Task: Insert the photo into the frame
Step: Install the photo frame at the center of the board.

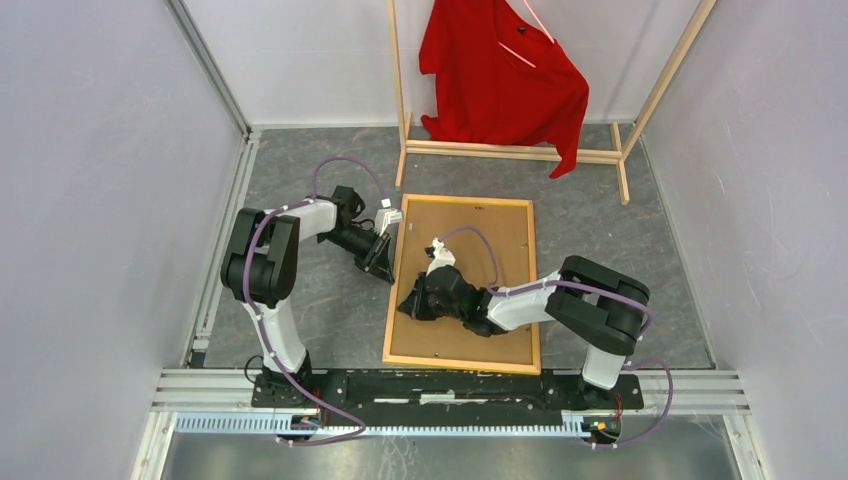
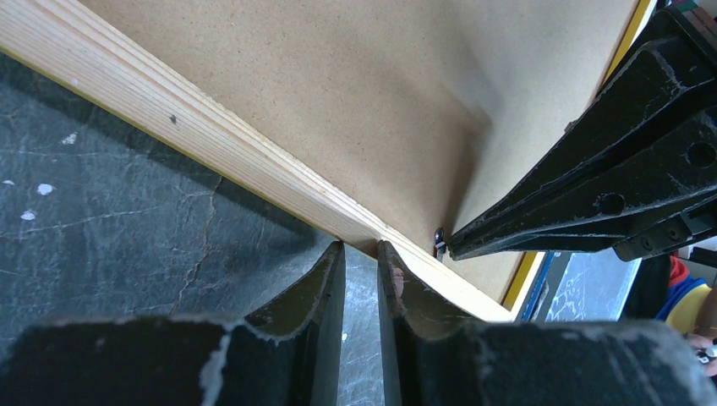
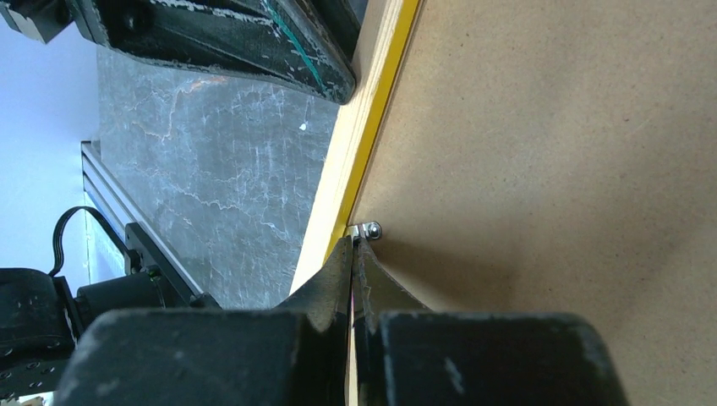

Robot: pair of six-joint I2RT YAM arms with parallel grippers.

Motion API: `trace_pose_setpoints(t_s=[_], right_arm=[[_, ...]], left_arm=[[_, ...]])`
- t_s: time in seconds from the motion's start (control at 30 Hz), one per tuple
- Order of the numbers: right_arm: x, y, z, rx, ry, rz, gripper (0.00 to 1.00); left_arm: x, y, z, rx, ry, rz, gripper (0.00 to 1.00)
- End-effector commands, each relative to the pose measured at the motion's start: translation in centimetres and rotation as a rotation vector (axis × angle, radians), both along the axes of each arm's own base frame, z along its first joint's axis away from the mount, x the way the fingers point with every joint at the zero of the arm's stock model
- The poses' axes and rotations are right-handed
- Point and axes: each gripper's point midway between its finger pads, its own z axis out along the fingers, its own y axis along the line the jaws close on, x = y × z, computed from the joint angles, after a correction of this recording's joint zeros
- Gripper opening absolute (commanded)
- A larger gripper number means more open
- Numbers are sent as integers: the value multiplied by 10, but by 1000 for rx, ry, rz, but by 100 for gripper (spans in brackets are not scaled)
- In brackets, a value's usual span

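On the table, frame (image 1: 462, 285) back-up holding backing board (image 1: 470, 270), left tool (image 1: 386, 262) slightly parted, right tool (image 1: 406, 303) clenched

Pale lilac walls (image 1: 90, 150) enclose a dark grey marbled table (image 1: 300, 180); a wooden clothes rack (image 1: 520, 150) with a red shirt (image 1: 500, 75) stands at the far side
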Motion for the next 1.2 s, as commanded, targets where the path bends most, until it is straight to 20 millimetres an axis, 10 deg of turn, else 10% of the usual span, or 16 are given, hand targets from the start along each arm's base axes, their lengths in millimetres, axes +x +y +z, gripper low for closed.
trace_pose_setpoints(t_s=[0.0, 0.83, 1.17], right_arm=[[9, 4, -2, -10, -13, -26, 0], [21, 3, -1, -21, -38, -43, 0], [40, -16, 67, 113, -151, -15, 1]], left_arm=[[0, 5, -6, 44, -44, -20, 27], [-4, 4, -7, 46, -44, -32, 27], [18, 8, 22, 16, -77, 4, 28]])
